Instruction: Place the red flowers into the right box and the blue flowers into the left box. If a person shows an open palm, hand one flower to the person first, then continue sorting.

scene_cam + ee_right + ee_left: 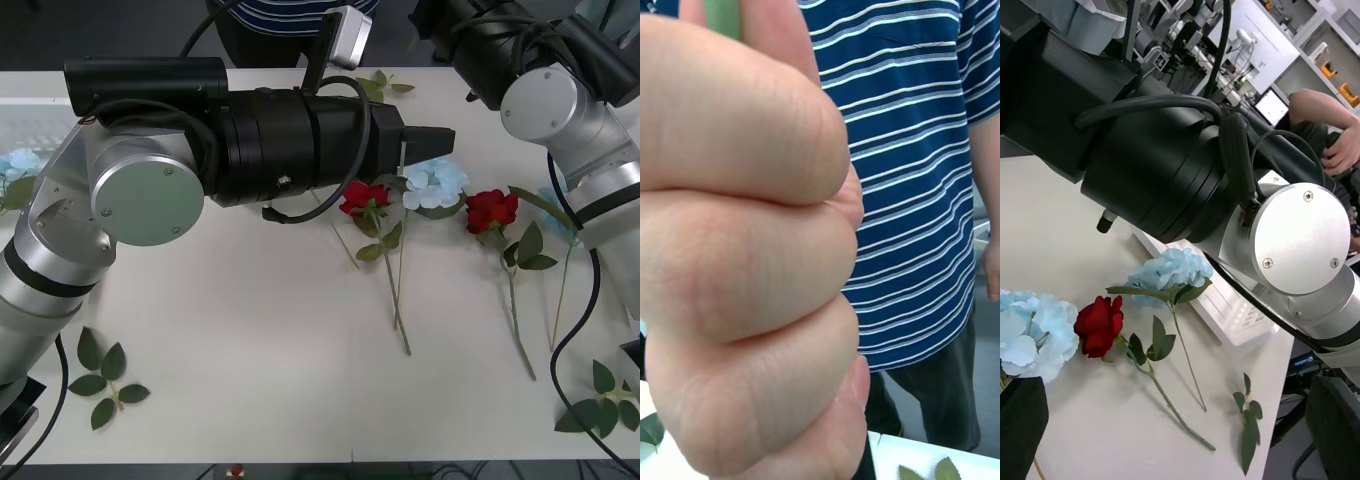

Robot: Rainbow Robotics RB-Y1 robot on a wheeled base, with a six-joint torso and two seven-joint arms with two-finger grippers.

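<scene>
Hovers with the left gripper [432, 140] spread wide and empty just above a blue hydrangea [436, 185] mid-table, between two red roses [362, 197] [491, 210] lying loose on the white table [250, 400]. Shows another blue hydrangea [15, 165] at the left box [30, 120]. Reaches with the right arm [560, 110] toward the striped-shirted person [910, 150], whose hand [745, 247] closes in a fist around a green stem [721, 15].

The left arm [250, 140] stretches across the bench; the right arm [570, 120] reaches far back, where a hand [745, 255] is clenched.
</scene>
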